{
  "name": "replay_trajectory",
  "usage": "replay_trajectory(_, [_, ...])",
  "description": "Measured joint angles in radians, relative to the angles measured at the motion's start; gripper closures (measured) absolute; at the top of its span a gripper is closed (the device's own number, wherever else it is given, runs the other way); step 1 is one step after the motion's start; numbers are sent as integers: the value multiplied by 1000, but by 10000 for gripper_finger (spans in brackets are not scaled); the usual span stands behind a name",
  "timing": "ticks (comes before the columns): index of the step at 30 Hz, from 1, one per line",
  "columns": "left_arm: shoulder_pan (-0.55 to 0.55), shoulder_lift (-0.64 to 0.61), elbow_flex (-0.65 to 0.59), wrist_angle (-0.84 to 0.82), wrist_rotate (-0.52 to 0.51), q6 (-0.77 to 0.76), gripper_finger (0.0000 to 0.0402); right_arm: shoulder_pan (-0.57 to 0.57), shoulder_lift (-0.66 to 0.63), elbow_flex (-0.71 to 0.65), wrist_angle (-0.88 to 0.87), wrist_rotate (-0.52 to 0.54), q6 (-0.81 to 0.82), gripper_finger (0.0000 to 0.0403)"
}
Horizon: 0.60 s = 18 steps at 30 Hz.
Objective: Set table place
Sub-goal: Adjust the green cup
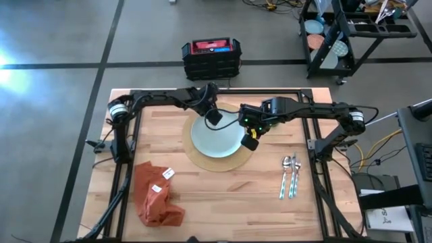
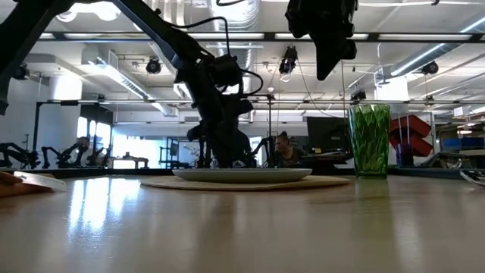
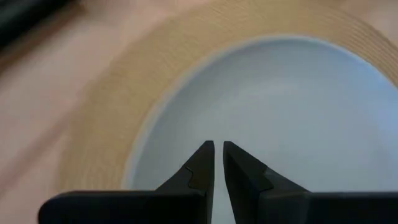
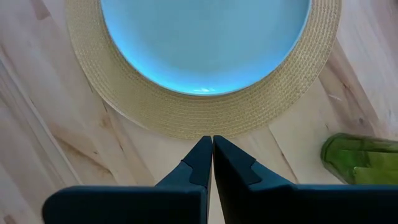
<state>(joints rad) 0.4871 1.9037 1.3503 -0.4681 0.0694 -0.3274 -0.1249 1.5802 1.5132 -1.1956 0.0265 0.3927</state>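
High view, table (image 1: 223, 202): a light-wood top in a black frame is seen from above, its long axis going from left to right across the picture.
High view, placemat (image 1: 202, 160): a round tan mat is laid on the far middle part of the table.
High view, plate (image 1: 217, 140): a pale round plate is placed on the placemat, a little toward the far side of it.
High view, napkin (image 1: 156, 194): an orange cloth is lying crumpled at the near left, its long axis running near to far, well apart from the placemat.
High view, cutlery (image 1: 290, 177): silver pieces are laid side by side to the right of the placemat, long axis near to far, rounded ends pointing to the far edge.
High view, left gripper (image 1: 214, 117): it is held over the far left rim of the plate.
High view, right gripper (image 1: 250, 142): it is held over the right rim of the placemat.
Low view, cup (image 2: 369, 140): a green translucent cup is standing upright just beside the placemat.
Low view, plate: it is seen flat on the mat.
Left wrist view, fingers (image 3: 200, 168): they are nearly together, only a thin gap is left, nothing is held; they point at the plate.
Right wrist view, fingers (image 4: 198, 163): they are brought together on nothing, pointing at the placemat rim; the cup is seen at one side.
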Motion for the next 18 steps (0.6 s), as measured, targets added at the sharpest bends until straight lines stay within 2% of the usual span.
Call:
replay_trajectory(6, [-62,-41,11,-128,0,28,381,-2,7,-49,-48,16,-70,403])
replay_trajectory(10, [-84,-120,11,-212,1,30,381,-17,1,-70,-47,38,-72,403])
replay_trajectory(14, [-88,-257,11,-312,-1,35,381,7,-8,-88,-46,-93,-78,403])
replay_trajectory(18, [-89,-396,-12,-385,-51,26,381,50,-33,-124,-61,-93,-93,403])
